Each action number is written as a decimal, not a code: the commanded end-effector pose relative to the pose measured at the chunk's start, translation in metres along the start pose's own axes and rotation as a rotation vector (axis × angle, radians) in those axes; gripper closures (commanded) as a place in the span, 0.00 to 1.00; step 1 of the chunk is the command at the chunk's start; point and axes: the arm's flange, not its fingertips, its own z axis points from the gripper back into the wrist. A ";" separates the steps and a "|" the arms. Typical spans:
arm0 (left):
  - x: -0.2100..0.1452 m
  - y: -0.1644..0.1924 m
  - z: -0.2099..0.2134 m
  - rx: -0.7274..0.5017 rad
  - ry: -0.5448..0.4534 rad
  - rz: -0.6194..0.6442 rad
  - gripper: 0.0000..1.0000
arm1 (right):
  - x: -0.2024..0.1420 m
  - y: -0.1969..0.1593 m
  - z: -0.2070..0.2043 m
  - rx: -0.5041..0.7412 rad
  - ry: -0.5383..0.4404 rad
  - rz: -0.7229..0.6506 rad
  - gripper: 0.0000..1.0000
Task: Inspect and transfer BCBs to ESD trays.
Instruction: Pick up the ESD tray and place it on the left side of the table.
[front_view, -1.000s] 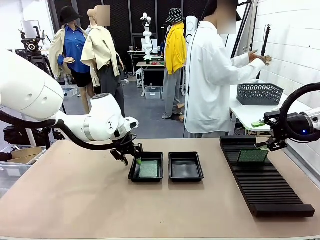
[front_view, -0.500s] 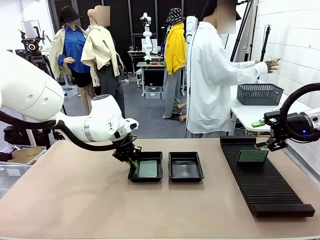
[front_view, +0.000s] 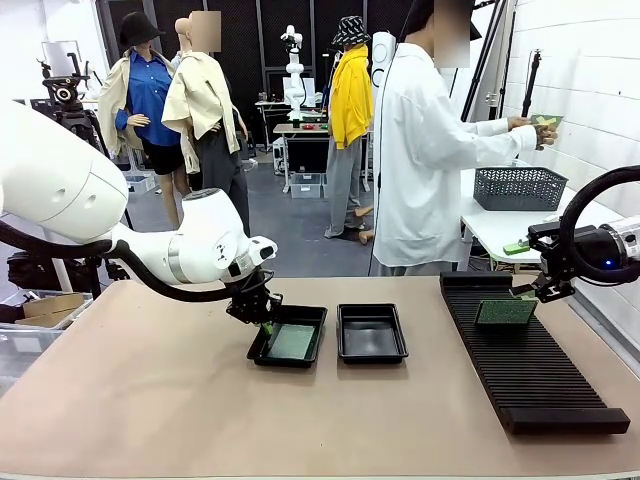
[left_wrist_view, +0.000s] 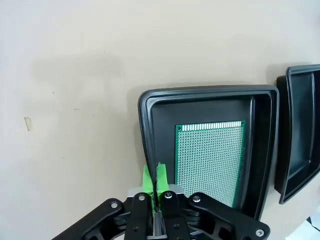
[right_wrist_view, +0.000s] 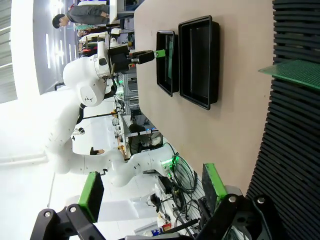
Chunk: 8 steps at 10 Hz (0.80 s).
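Observation:
Two black ESD trays lie side by side mid-table. The left tray (front_view: 283, 362) (left_wrist_view: 210, 92) holds a green BCB (front_view: 291, 342) (left_wrist_view: 210, 160) lying flat. My left gripper (front_view: 262, 322) (left_wrist_view: 152, 180) is shut on that tray's left rim, its green pads pinched together over the edge. The right tray (front_view: 372, 356) (left_wrist_view: 300, 130) has nothing in it. A second BCB (front_view: 505, 312) (right_wrist_view: 297, 74) stands in the ribbed rack, with my right gripper (front_view: 545, 290) (right_wrist_view: 152, 192) open just behind it. The person at the far side holds a third BCB (front_view: 545, 122) up in both hands.
The long black slotted rack (front_view: 530, 370) runs along the right side of the table. A grey mesh basket (front_view: 518, 187) sits on a side table behind it. Bare tabletop lies left of and in front of the trays.
My left gripper has shut on the left tray's rim, and the tray has shifted a little left and toward me. The person still holds a board up. My right arm is still.

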 end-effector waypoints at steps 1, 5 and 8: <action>0.000 0.000 0.000 0.001 -0.001 -0.001 1.00 | 0.000 0.002 -0.002 -0.016 -0.006 -0.008 0.00; 0.000 0.000 0.000 0.000 0.000 0.000 1.00 | 0.000 0.002 -0.002 -0.016 -0.006 -0.008 0.00; -0.006 0.024 0.018 0.008 0.007 0.030 1.00 | 0.000 0.002 -0.002 -0.016 -0.006 -0.008 0.00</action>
